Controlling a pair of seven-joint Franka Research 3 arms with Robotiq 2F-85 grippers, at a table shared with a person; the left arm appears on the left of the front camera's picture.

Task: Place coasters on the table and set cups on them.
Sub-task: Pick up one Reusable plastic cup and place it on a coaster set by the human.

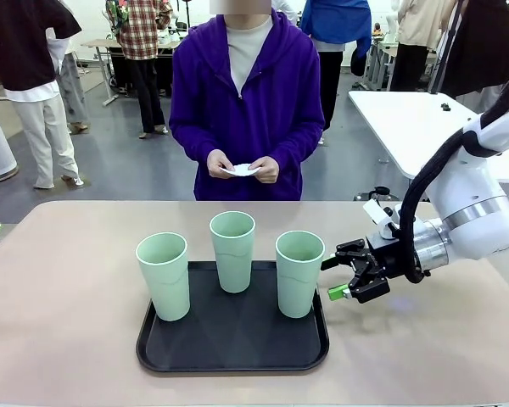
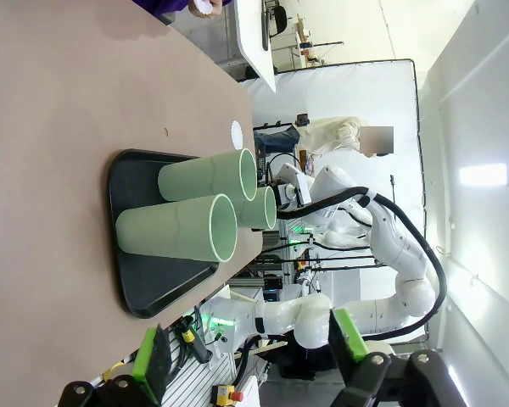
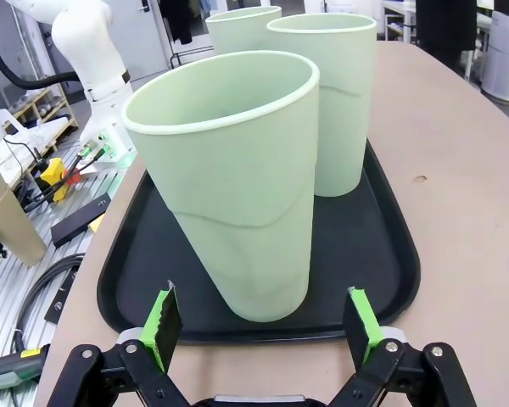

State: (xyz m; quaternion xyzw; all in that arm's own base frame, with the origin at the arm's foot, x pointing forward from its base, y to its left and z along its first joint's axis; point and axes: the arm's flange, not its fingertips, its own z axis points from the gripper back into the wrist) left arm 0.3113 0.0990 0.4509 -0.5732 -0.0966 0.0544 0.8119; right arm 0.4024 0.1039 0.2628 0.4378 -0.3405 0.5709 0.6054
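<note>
- The beige table runs across the whole foreground of the front view, with rounded corners.
- A person in a purple hooded top stands at the far edge of the table, facing the robot.
- The white right arm reaches in from the right side, low over the tabletop.
- A black tray lies on the table near the robot's edge, a little left of the middle.
- Three pale green cups stand upright on the tray, mouths up. One is at the left front, one at the middle back and one at the right front, each apart from the others.
- The right gripper hangs just beside the tray's right edge, pointed at the right front cup. Its fingers are spread, with nothing between them.
- The left gripper, seen from its own wrist, has its fingers spread and empty. It looks across the table at the tray, well apart from it.
- The person's hands hold the white coasters together at waist height. How many there are cannot be told.
</note>
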